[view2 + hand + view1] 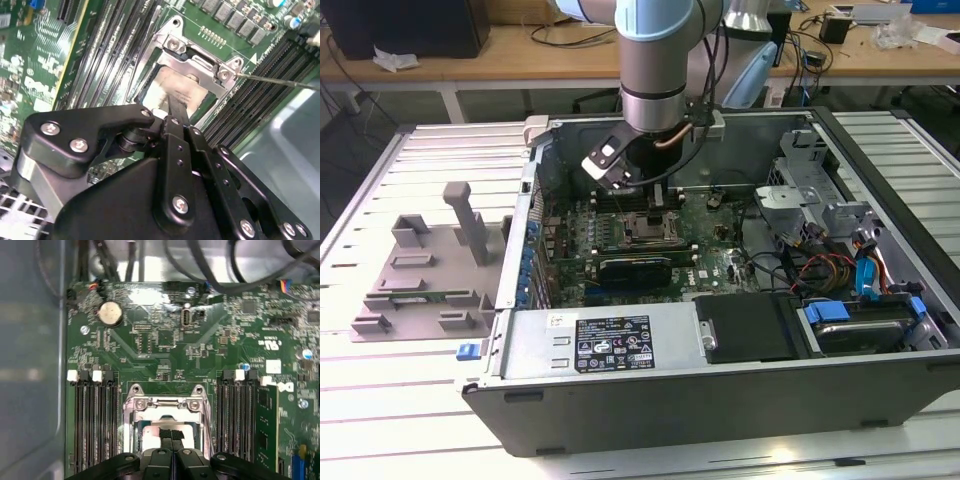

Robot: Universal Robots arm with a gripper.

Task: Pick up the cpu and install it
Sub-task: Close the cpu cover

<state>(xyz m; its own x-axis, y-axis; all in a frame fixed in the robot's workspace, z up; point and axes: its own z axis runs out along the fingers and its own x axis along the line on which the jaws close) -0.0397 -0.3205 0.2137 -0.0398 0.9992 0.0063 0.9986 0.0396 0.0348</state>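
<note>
gripper (170, 434) fingers pressed together, nothing visibly clamped between them, tips down at the cpu (150, 435). cpu lies flat inside the metal-framed socket (165, 404) on the motherboard (160, 340), between the memory slots (95, 420), within the open computer case (720, 400).

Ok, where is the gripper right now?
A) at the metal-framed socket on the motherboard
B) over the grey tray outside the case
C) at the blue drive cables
A: in the first wrist view the gripper is right over the cpu, which lies within the socket frame.
</note>
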